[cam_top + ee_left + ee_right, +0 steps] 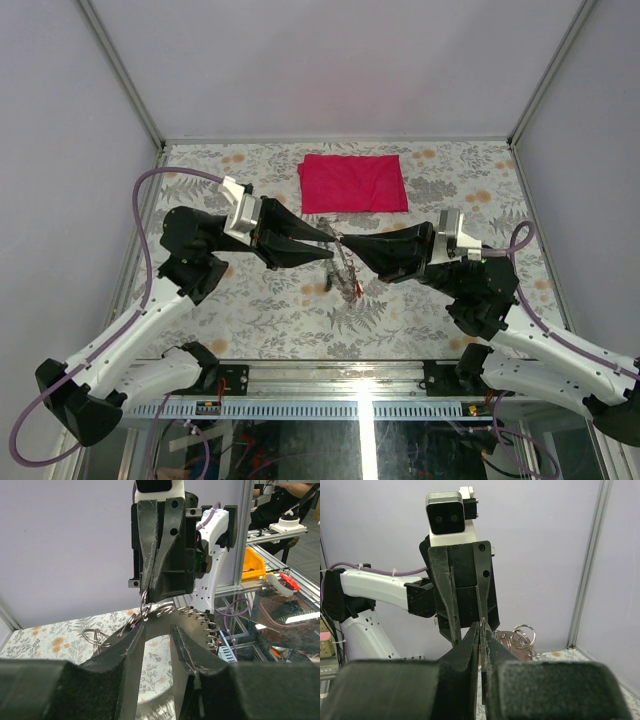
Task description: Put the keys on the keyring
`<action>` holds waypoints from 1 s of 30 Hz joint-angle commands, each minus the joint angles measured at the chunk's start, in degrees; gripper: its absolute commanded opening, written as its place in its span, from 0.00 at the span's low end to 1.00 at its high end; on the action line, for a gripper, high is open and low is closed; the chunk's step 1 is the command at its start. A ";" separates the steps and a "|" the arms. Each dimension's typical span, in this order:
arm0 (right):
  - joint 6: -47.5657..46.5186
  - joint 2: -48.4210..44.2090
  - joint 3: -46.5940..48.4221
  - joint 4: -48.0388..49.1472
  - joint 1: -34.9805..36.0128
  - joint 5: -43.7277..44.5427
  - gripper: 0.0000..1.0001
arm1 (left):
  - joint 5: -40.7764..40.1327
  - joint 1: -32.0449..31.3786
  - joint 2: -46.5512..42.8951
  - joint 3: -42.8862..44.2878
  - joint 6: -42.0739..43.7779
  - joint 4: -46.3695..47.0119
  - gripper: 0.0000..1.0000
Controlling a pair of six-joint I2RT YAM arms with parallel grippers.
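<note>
The large dark grey metal keyring (199,624) is held up above the floral-patterned table (250,300), between the two black grippers that meet tip to tip. The right gripper (481,628) is pinched tight on a thin silver loop (144,605) at the ring's rim. The left gripper (157,628) has its fingers narrowly apart, with the ring's curved band lying across their tips, though I cannot tell whether they press on it. The small keys with coloured tags (346,278) dangle just beneath the fingertips.
</note>
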 commanded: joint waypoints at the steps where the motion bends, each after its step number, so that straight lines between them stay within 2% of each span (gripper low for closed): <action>1: 1.72 0.21 1.50 8.01 0.13 -1.61 0.00 | -0.95 -0.98 0.56 -0.24 -0.54 3.82 0.28; 23: 1.16 -0.45 1.99 5.49 0.13 -5.47 0.00 | -4.68 -1.41 -0.17 0.14 0.35 3.56 0.29; 30: 0.92 -0.47 2.03 5.05 0.14 -5.35 0.00 | -3.03 -1.86 0.53 1.02 -0.78 4.87 0.32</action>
